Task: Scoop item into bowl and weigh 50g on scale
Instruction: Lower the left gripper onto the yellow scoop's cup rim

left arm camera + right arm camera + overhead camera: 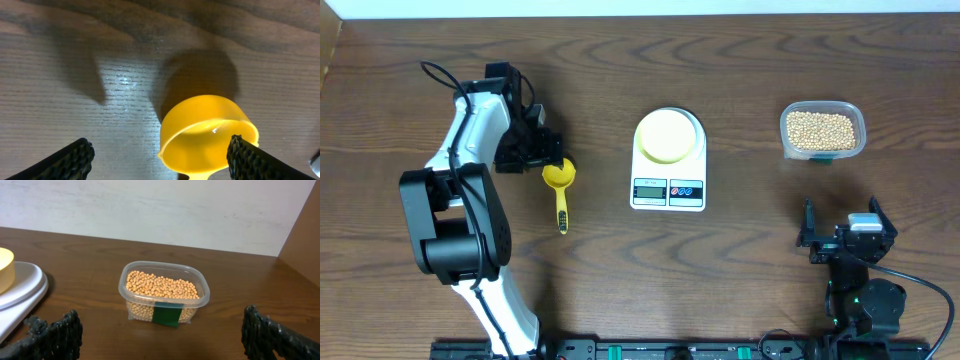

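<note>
The tan beans [821,127] fill a clear plastic tub [856,130] at the back right; they also show in the right wrist view [160,284]. The pale-yellow bowl [668,135] stands empty on the white scale [668,192] at the table's middle. The bright yellow scoop [559,176] lies on the table at the left, handle toward the front. My left gripper [548,155] is open right at the scoop's cup [207,132], which sits between the fingers near the right one. My right gripper [841,215] is open and empty in front of the tub [165,292].
The scale's display and two buttons [668,190] face the front. The bowl's edge [5,267] and scale's edge [22,287] show at the left of the right wrist view. A pale wall stands behind the table.
</note>
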You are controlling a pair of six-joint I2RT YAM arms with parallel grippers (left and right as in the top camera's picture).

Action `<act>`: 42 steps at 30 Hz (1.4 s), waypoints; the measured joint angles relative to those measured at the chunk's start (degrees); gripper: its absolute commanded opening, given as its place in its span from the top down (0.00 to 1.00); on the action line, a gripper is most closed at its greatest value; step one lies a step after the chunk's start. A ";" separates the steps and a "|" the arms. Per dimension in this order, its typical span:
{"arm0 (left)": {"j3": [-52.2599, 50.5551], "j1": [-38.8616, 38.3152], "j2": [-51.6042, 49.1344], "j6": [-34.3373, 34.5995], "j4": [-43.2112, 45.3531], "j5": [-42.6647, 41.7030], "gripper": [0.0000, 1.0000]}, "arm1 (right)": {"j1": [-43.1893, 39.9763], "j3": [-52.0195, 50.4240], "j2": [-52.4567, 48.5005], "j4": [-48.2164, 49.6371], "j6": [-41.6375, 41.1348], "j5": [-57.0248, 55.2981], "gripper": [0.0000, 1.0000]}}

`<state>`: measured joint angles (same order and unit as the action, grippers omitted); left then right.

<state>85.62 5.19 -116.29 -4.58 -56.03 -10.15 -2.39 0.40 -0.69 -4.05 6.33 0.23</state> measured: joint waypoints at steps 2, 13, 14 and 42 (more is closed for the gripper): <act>-0.61 0.00 0.00 0.00 0.79 0.00 0.13 | 0.00 0.00 0.00 0.00 0.00 0.00 0.01; -0.79 0.00 0.00 0.00 1.86 0.00 0.13 | 0.00 0.00 0.00 0.00 0.00 0.00 0.01; -0.79 0.00 0.00 0.00 2.03 0.00 0.13 | 0.00 0.00 0.00 0.00 0.00 0.00 0.01; -7.43 0.00 0.00 0.00 7.02 0.15 0.13 | 0.00 0.00 0.00 0.00 0.00 0.00 0.01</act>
<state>78.19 5.19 -116.29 -4.58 -49.01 -10.00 -2.39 0.40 -0.69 -4.05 6.33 0.23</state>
